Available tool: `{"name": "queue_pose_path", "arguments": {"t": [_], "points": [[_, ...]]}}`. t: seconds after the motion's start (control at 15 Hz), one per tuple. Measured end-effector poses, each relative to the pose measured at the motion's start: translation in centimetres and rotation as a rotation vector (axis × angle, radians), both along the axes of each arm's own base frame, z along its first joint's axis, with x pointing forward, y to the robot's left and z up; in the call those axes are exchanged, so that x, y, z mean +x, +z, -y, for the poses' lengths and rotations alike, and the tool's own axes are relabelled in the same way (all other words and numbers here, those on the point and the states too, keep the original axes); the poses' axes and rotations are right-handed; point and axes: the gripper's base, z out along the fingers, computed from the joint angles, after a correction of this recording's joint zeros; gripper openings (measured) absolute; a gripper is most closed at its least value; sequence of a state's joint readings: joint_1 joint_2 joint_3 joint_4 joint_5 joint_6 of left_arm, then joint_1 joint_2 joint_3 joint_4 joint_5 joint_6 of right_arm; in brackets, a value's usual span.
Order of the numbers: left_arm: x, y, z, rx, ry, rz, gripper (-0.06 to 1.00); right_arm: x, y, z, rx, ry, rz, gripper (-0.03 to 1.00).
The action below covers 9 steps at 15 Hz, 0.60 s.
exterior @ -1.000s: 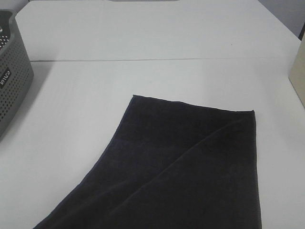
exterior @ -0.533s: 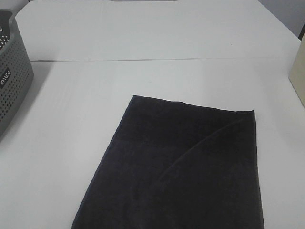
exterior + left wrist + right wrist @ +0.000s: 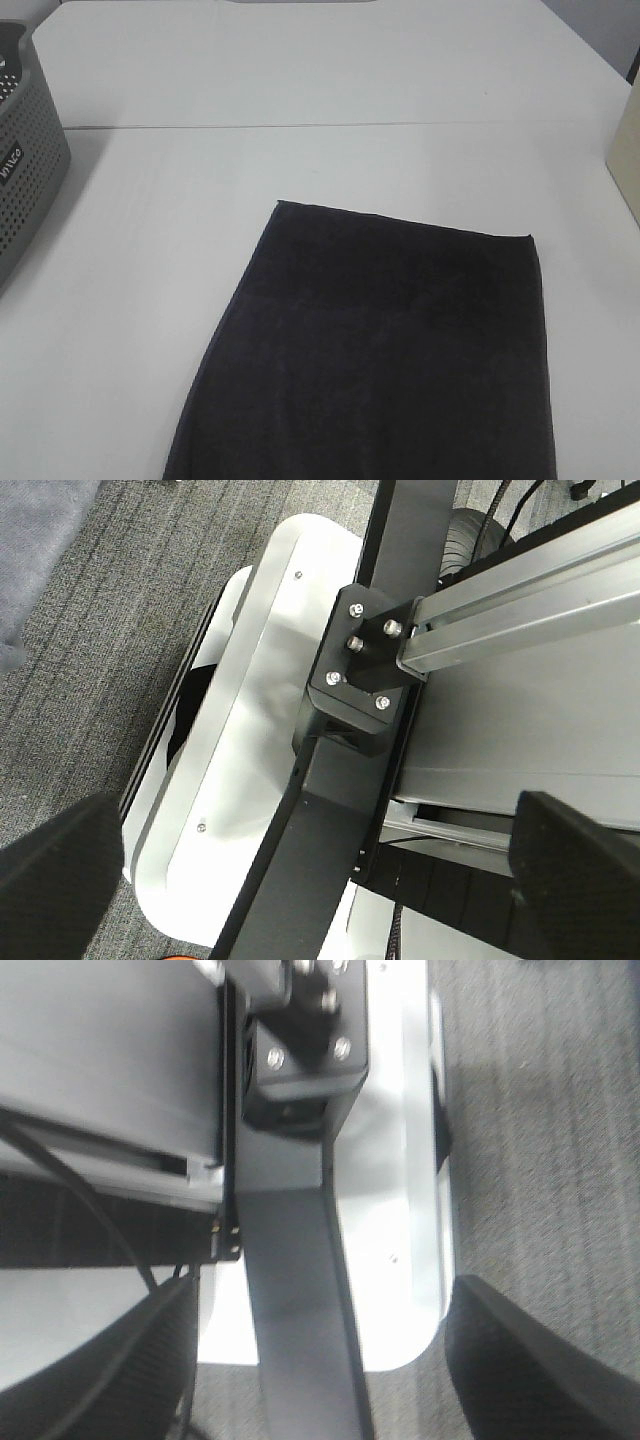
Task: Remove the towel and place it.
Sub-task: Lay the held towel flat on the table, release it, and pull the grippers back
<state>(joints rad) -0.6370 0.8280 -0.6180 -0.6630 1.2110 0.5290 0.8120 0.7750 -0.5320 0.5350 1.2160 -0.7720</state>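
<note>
The towel (image 3: 390,350), a very dark charcoal cloth, lies flat on the white table (image 3: 300,80) in the exterior high view. It runs from mid-table down off the view's near edge. Neither gripper shows in that view. In the left wrist view my left gripper (image 3: 320,880) is open and empty, its dark fingers (image 3: 60,875) wide apart above the robot's base and carpet. In the right wrist view my right gripper (image 3: 320,1380) is also open and empty, its fingers (image 3: 540,1370) wide apart over the base. The towel is in neither wrist view.
A grey perforated basket (image 3: 25,170) stands at the table's left edge. A beige object (image 3: 628,150) sits at the right edge. A seam (image 3: 350,125) crosses the table behind the towel. The wrist views show the robot's frame (image 3: 500,590) and grey carpet (image 3: 560,1110).
The towel has settled. Its near left edge drew in to the right, and the diagonal fold across it flattened out. No gripper shows in the exterior view.
</note>
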Motion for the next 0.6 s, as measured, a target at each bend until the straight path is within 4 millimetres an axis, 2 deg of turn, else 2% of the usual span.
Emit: {"name": "queue_pose_path", "arguments": {"t": [0.07,0.33,0.47,0.6], "points": [[0.0,0.0,0.0,0.000,0.000,0.000,0.99,0.0,0.0,0.0,0.000,0.000,0.000,0.69],[1.1,0.2,0.4,-0.047,0.109,0.068,0.99,1.1,2.6,-0.1,0.008,-0.027,0.123,0.69],[2.4,0.5,0.5,-0.067,0.215,0.169,0.99,2.2,3.1,0.2,-0.041,-0.130,0.215,0.69],[4.6,1.4,0.4,-0.129,0.405,0.318,0.99,4.1,3.3,0.3,-0.045,-0.267,0.382,0.69]]}}
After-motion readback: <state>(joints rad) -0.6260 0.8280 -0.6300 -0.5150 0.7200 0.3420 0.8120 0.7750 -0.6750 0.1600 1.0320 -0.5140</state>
